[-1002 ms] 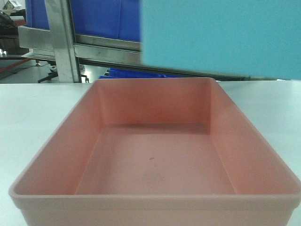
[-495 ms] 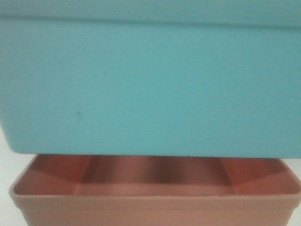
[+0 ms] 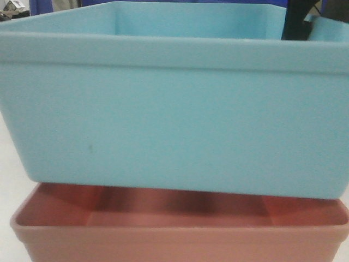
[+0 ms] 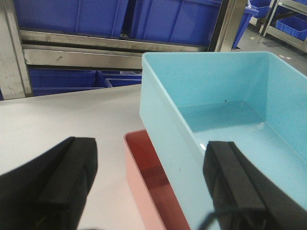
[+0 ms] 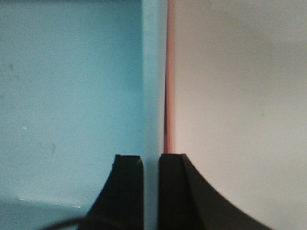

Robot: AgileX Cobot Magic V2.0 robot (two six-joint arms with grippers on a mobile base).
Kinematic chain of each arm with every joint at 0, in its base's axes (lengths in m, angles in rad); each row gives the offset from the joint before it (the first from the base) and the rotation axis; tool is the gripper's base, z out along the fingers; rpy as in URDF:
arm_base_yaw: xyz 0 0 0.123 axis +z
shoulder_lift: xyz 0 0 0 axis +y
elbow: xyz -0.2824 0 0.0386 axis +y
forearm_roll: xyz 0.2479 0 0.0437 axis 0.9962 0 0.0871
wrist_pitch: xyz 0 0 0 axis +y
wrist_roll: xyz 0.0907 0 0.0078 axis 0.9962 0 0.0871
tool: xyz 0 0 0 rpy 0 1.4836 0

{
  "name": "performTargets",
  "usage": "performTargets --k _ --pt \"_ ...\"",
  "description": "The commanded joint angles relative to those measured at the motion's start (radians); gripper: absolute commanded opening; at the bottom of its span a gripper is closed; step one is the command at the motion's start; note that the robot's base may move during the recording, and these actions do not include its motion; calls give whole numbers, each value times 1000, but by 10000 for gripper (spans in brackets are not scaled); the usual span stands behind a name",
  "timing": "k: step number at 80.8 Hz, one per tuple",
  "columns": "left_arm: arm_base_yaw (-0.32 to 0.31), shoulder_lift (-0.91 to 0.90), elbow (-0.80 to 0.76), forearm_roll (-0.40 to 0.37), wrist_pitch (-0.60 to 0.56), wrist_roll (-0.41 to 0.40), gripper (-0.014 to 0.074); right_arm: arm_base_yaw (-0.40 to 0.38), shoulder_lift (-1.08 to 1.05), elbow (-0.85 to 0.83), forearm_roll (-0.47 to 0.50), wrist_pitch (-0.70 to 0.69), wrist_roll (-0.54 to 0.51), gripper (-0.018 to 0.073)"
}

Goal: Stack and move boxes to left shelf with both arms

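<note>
My right fingers (image 5: pixel 127 191) pinched the blue bin (image 3: pixel 163 120); left fingers (image 4: pixel 62 187) spread; held one-sided, it might jam askew in the pink bin (image 3: pixel 163 243).

Sky-blue bin (image 3: pixel 163 120) is one plain flat colour, and the salmon-pink bin (image 3: pixel 174 245) goes darker red inside (shadow, mostly). Left gripper (image 4: pixel 148 160) and right gripper (image 5: pixel 149 160) are both matte black. Crates (image 4: pixel 72 17) are deep blue, rack (image 4: pixel 96 48) grey steel, table (image 4: pixel 57 115) off-white.
</note>
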Motion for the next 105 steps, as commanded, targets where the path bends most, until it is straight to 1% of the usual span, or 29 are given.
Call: performTargets --k 1,10,27,37,57,61,68,79,82,86,88,90,95,96,101,105 --pt "-7 -2 -32 0 -88 1 376 1 -45 -7 35 -82 3 55" --pt "-7 -2 -32 0 -88 1 376 1 -45 28 35 -112 -17 55" --pt "-7 -2 -32 0 -84 1 376 1 -37 39 35 -148 -33 55" --pt "-7 -2 -32 0 -83 1 376 1 -11 39 35 -149 -60 55" --pt "-7 9 -32 -2 -82 1 376 1 4 39 35 -147 -65 55" --pt "-7 21 -32 -16 -79 1 376 1 5 43 35 -148 -66 55" --pt "-7 29 -32 -71 -79 1 377 1 6 55 35 -151 -66 59" --pt "-7 48 -32 -87 -79 1 377 1 6 77 35 -149 -67 61" --pt "-7 49 -32 -110 -79 1 377 1 6 81 35 -149 -67 66" --pt "-7 57 -32 -158 -79 1 377 1 6 86 35 -151 -67 95" --pt "-7 59 -32 -181 -82 1 377 1 6 86 35 -151 -67 121" --pt "-7 58 -32 -204 -84 1 377 1 6 86 35 -151 -68 166" --pt "-7 59 -32 -213 -85 1 377 1 6 86 35 -151 -68 260" --pt "-7 59 -32 -213 -86 1 377 1 6 86 35 -151 -68 300" --pt "-7 59 -32 -213 -86 1 377 1 6 86 35 -149 -68 409" --pt "-7 59 -32 -213 -86 1 377 1 6 86 35 -145 -68 462"
